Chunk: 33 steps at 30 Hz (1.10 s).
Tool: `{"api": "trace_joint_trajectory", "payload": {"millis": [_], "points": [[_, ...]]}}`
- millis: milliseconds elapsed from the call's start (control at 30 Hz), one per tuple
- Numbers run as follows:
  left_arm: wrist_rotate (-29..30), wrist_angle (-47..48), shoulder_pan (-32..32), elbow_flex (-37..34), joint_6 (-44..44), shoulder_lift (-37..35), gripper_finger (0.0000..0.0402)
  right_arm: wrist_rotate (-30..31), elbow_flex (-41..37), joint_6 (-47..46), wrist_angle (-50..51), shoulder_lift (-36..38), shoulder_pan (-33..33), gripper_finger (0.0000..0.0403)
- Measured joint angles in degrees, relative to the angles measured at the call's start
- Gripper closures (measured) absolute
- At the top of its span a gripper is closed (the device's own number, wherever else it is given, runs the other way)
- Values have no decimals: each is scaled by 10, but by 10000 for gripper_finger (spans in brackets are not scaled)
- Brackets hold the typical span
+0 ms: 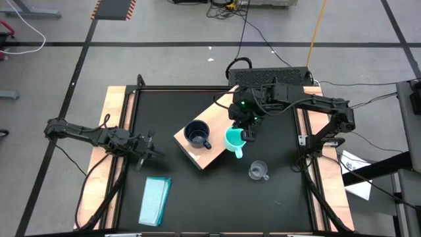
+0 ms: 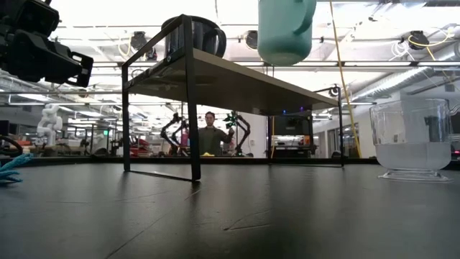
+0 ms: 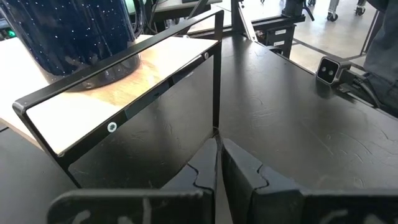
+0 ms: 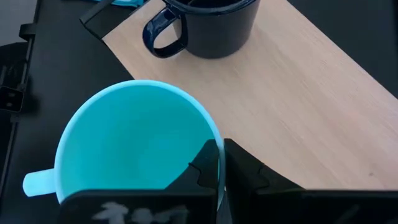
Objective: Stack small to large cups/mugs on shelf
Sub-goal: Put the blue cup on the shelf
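Observation:
The shelf (image 1: 220, 125) is a light wooden board on black metal legs, standing mid-table. The dark navy mug (image 1: 197, 134) stands on its top near the left end; it also shows in the low view (image 2: 194, 32). My right gripper (image 1: 243, 133) is shut on the turquoise mug (image 1: 234, 140), held over the shelf's near right edge. The clear cup (image 1: 258, 171) stands on the table, nearer than the shelf and to the right. My left gripper (image 1: 148, 146) is shut and empty, left of the shelf, with its fingers (image 3: 219, 158) pointing at a shelf leg. My right gripper holds the turquoise mug by its wall at the rim (image 4: 210, 138), on the side away from the handle (image 4: 36, 182). One finger is inside the mug and one outside. The fingers come from above. The mug (image 2: 286, 29) hangs upright, clear of the shelf top.
A folded pale-teal cloth (image 1: 155, 200) lies near the table's front left. The shelf's thin black legs (image 2: 191, 101) stand on the dark tabletop. A person (image 2: 210, 133) and other robots show in the room beyond the table.

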<state>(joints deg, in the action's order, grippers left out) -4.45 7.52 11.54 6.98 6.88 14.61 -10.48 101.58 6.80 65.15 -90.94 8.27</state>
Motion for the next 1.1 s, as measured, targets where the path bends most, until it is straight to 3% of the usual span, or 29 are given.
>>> {"api": "trace_joint_trajectory", "payload": {"millis": [700,1100], "points": [[0,0,0,0,1,0,376,0,1,-7,-11,0,11,403],[0,6,0,0,0,0,376,0,69,4,8,-42,40,403]]}}
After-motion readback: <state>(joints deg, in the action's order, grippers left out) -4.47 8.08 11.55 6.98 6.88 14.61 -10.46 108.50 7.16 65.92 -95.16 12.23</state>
